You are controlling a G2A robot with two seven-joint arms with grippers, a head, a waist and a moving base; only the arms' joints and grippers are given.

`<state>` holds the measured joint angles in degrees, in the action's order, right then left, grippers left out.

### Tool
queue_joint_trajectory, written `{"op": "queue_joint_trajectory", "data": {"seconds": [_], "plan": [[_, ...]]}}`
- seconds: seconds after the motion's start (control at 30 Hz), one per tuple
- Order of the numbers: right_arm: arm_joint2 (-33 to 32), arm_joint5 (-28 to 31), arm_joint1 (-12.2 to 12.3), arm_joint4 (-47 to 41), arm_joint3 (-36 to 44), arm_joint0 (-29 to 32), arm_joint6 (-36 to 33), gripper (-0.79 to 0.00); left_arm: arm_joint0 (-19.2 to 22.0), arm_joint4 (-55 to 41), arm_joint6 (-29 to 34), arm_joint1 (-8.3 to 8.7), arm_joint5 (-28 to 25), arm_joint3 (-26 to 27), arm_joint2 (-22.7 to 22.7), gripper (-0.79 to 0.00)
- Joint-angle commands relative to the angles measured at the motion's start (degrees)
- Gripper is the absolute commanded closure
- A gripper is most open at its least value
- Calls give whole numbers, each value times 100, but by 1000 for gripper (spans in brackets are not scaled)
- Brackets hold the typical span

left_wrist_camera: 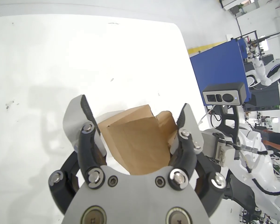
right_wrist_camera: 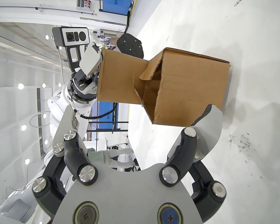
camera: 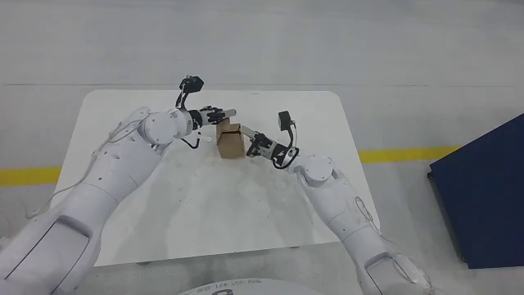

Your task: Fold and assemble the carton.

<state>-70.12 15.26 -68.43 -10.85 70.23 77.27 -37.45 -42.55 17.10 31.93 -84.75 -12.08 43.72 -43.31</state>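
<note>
Brown carton [camera: 230,141] [right_wrist_camera: 189,82] sits on the white tabletop [camera: 205,213], about mid-tabletop. It is half assembled: one end is open with loose flaps, and one long flap sticks out toward the left hand [camera: 218,116] [left_wrist_camera: 134,108]. That hand is at the carton's far-left side, fingers spread wide with the flap end between them, not clamped. Right hand [camera: 255,146] [right_wrist_camera: 140,117] is at the carton's right side, also spread wide. One of its fingertips [right_wrist_camera: 210,113] is just beside a carton corner; can't tell if it touches.
</note>
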Motion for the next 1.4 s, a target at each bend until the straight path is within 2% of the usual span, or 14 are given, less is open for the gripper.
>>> {"op": "queue_joint_trajectory", "data": {"seconds": [0.0,0.27,0.53,0.7,0.93,0.97,1.0,1.13,1.37], "plan": [[1,1,0,-7,-7,-3,-1,-785,-17,29,9,19,-18,17,-50,0],[74,-112,-19,23,-30,-83,93,-785,-117,312,66,135,7,208,-244,0],[169,-215,-47,37,-63,-185,169,-785,-291,761,242,355,60,705,-584,0],[184,-291,-48,80,-13,-206,179,-785,-469,980,693,474,125,1133,-716,0],[171,-349,-39,120,31,-191,156,-785,-596,1317,1157,525,602,1588,-676,0],[165,-345,-37,113,23,-187,143,-785,-606,1349,1206,528,640,1627,-666,-308],[158,-340,-35,109,13,-183,131,-785,-616,1371,1225,531,672,1660,-667,-785],[127,-296,-26,78,-29,-164,81,-785,-682,1066,1229,538,763,1740,-815,-785],[100,-260,-15,63,-38,-140,35,-785,-831,297,1291,643,589,1812,-1393,-785]]}}
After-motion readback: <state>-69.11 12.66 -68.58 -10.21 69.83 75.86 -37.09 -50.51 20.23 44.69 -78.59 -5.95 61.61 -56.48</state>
